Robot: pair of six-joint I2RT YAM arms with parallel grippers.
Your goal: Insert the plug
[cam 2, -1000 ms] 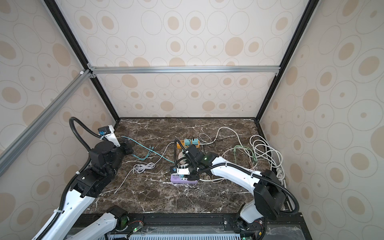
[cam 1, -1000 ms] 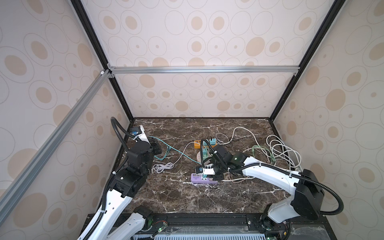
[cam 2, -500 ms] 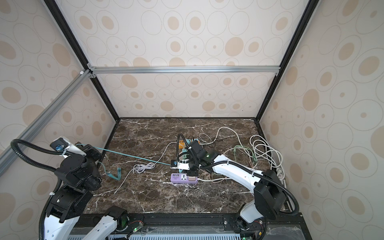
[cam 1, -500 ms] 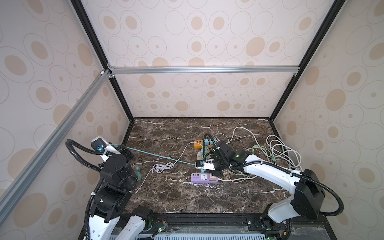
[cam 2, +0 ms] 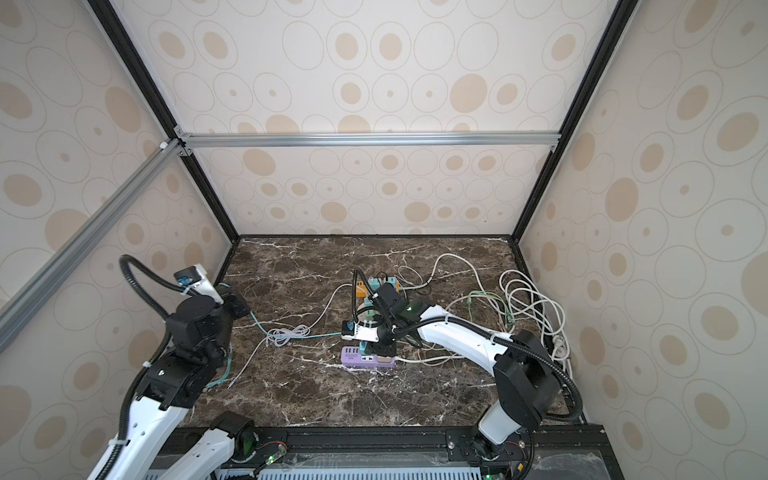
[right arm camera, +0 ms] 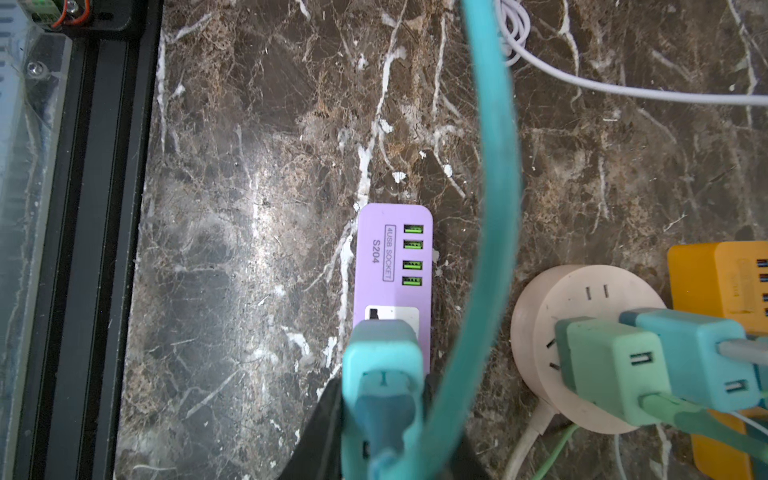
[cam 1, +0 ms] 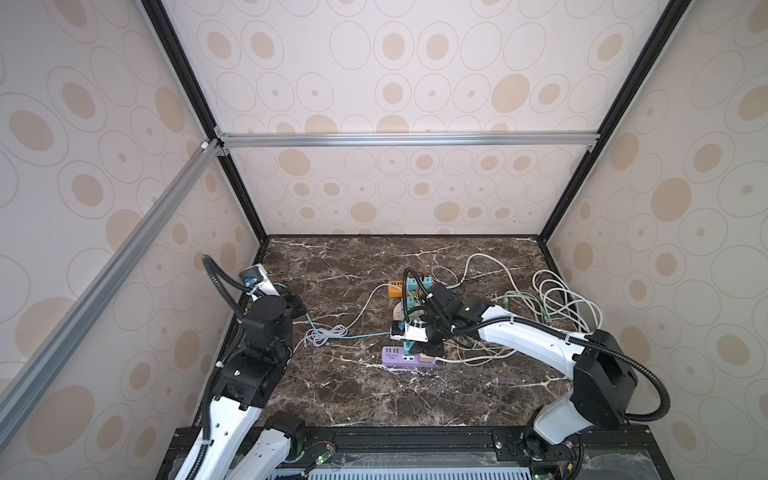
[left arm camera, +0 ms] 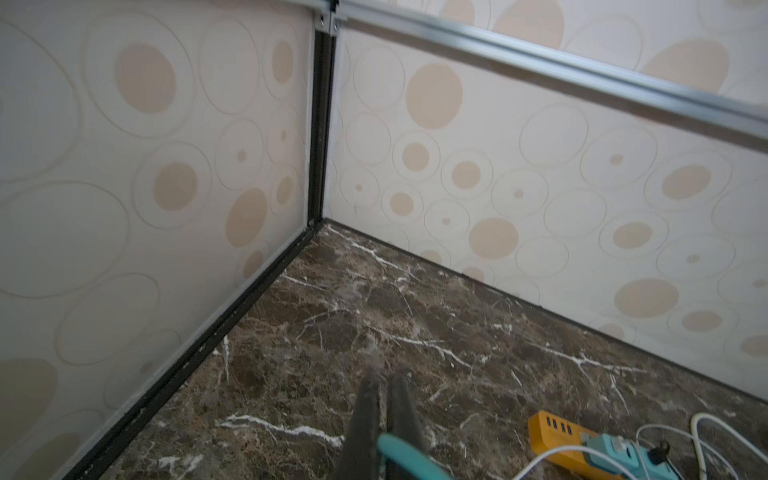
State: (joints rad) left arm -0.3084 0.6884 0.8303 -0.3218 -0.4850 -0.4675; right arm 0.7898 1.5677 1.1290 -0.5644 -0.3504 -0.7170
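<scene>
A teal plug sits between the black fingers of my right gripper, which is shut on it. The plug stands right over the white socket face of the purple power strip; its prongs are hidden. In both top views the plug is at the strip. Its teal cable runs left to my left gripper. In the left wrist view that gripper is shut, with the cable coming out between its fingers.
A round white socket holding two teal-green adapters lies beside the strip, with an orange strip behind it. A small white cable bundle lies mid-left. Loose white cable loops fill the right side. The black front rail borders the marble.
My left arm pulled back to the left with the teal cable taut, then came forward again, leaving the cable slack. My right gripper lifted the plug off the strip and lowered it again.
</scene>
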